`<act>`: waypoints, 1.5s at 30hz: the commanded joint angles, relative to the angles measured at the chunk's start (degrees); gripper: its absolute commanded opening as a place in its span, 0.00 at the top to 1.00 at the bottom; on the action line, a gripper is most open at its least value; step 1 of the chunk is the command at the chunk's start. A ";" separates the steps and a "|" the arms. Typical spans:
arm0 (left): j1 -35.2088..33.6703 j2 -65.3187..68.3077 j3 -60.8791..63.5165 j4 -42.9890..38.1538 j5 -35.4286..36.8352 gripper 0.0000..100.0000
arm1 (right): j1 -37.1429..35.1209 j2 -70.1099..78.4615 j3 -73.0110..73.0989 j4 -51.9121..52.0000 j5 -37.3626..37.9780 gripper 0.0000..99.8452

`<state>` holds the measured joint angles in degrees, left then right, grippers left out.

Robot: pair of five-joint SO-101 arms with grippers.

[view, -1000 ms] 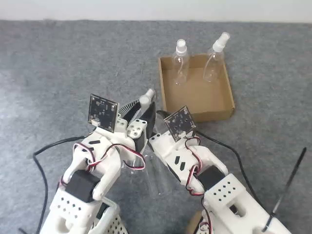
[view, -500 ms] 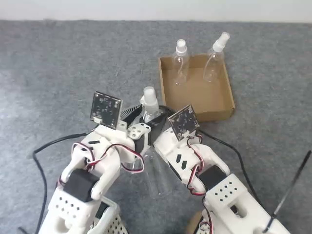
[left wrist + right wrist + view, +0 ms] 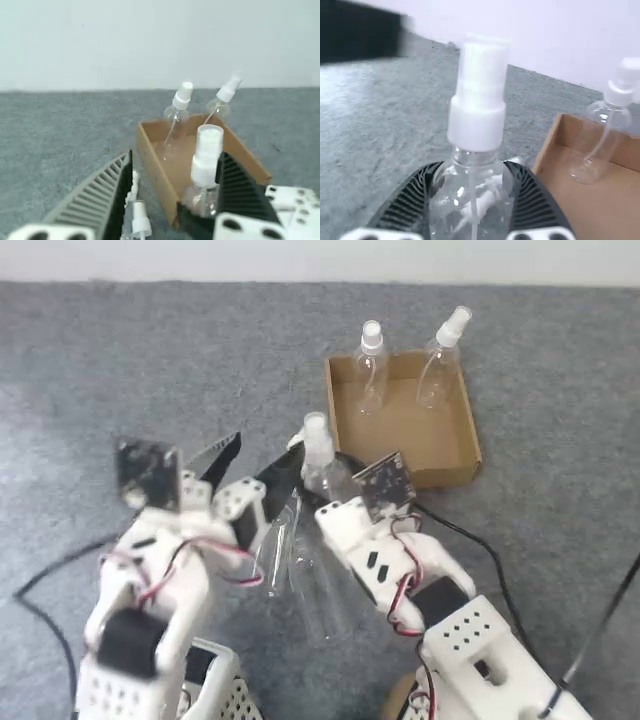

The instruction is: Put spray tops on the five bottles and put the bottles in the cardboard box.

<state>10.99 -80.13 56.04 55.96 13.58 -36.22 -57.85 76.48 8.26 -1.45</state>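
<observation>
The right gripper (image 3: 473, 176) pinches the capped bottle (image 3: 320, 458) by its body, just beside the box (image 3: 450, 475), which lies at its 2 o'clock. The step looks like boxing it: lift clear of the wall, travel toward 2 o'clock, and lower onto bare floor short of the two bottles (image 3: 372, 375) at the back, gripping firmly until it stands. The bottle is upright, long axis vertical, spray top up. The left gripper (image 3: 252, 465), at 9 o'clock, has spread jaws, holding nothing.

Two clear plastic bottles with white spray tops (image 3: 369, 370) (image 3: 438, 368) stood upright in the shallow brown cardboard box (image 3: 400, 445). A third capped bottle (image 3: 318, 458) stood just beside it, clamped between the fingers (image 3: 415, 200) of the right gripper (image 3: 474, 197).
</observation>
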 commanded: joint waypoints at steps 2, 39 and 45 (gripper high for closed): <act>-0.18 -13.71 7.43 -0.79 -5.54 0.75 | 7.08 -1.36 -7.74 0.04 -0.53 0.99; 3.34 -1.76 18.07 -13.63 -13.98 0.67 | -1.54 17.80 -55.47 42.51 -0.53 0.99; 3.43 -1.76 18.15 -13.63 -13.98 0.67 | -0.40 17.80 -55.47 42.33 -0.53 0.99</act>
<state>14.86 -81.98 74.33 43.74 -0.04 -37.19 -37.45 24.88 50.90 -1.45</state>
